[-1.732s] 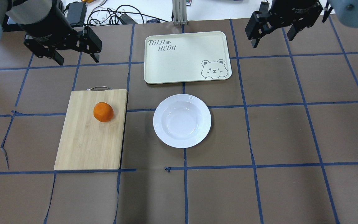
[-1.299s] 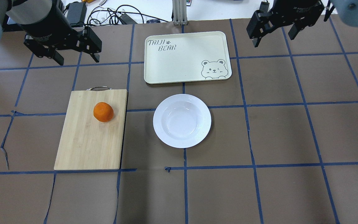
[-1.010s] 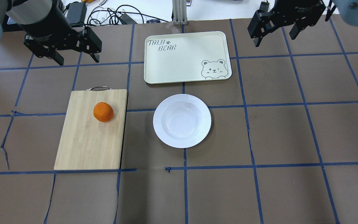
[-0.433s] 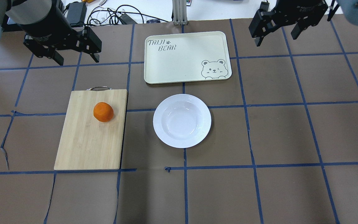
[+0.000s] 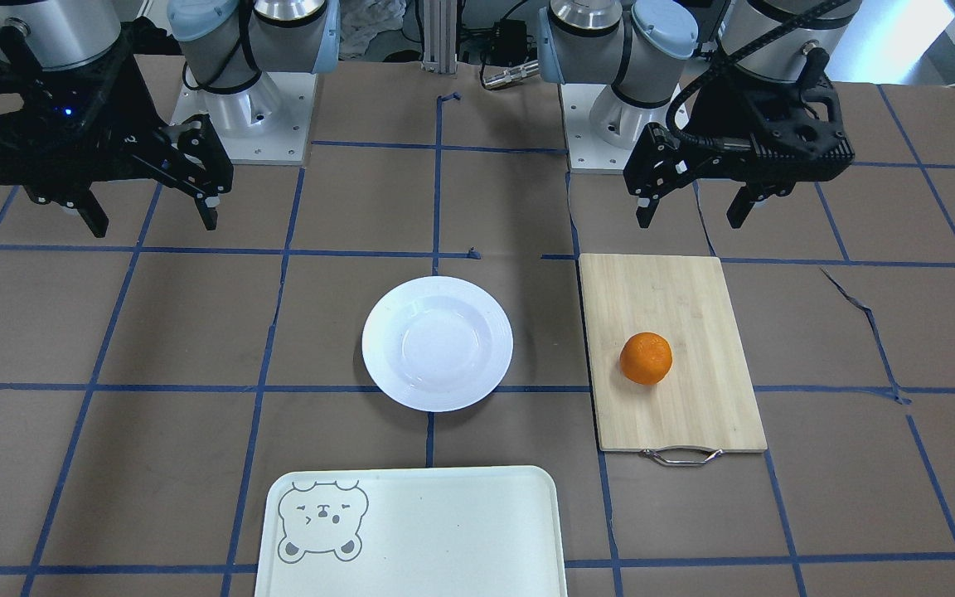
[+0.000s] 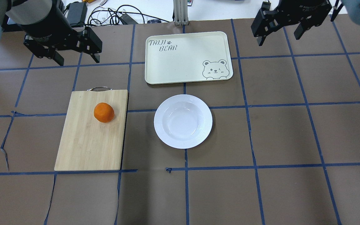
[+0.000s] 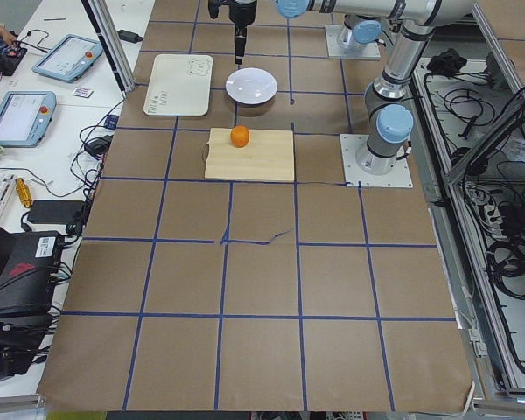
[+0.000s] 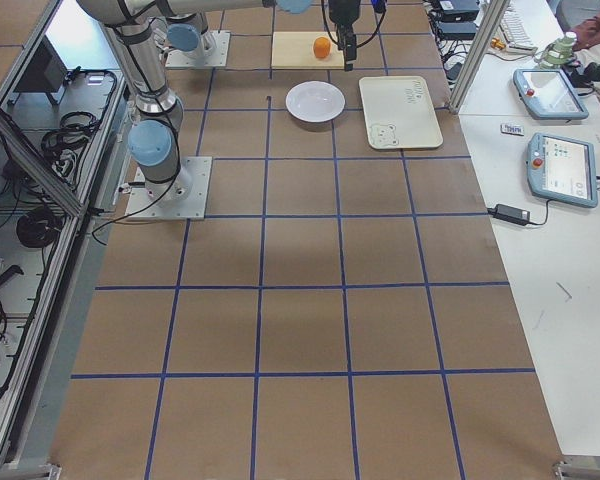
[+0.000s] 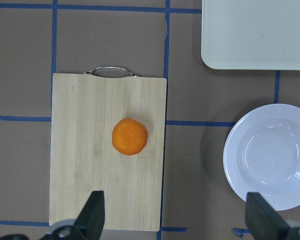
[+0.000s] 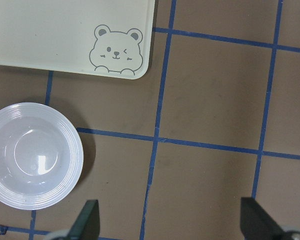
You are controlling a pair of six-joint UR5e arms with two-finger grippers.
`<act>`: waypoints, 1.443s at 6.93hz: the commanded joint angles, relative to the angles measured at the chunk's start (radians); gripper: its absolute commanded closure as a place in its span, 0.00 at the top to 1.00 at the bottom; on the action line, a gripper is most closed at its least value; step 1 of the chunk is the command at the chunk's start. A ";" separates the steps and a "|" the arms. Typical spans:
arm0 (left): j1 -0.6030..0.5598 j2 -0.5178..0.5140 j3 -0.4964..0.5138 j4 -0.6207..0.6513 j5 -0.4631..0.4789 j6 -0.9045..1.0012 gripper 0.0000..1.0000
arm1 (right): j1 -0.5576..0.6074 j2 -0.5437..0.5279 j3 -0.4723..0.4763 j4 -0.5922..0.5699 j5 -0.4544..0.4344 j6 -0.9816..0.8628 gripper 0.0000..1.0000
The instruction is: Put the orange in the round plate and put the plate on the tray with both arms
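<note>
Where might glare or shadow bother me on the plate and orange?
Right wrist view: small bright glints in the round plate, dark shadow off its right edge. Left wrist view: orange sharp, faint shadow on the cutting board. Overhead view: even light, only soft sheen on the plate.

The orange (image 6: 104, 112) sits on cutting board (image 6: 86, 147), left side of tabletop (image 6: 277, 131). The round plate (image 6: 183, 121) lies centre, right of board, apart. The tray (image 6: 186, 59) just beyond plate, farther from robot, not touching.
</note>
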 commanded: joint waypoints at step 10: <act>0.105 -0.037 -0.185 0.009 0.005 0.018 1.00 | -0.002 -0.001 0.001 0.012 0.000 0.082 1.00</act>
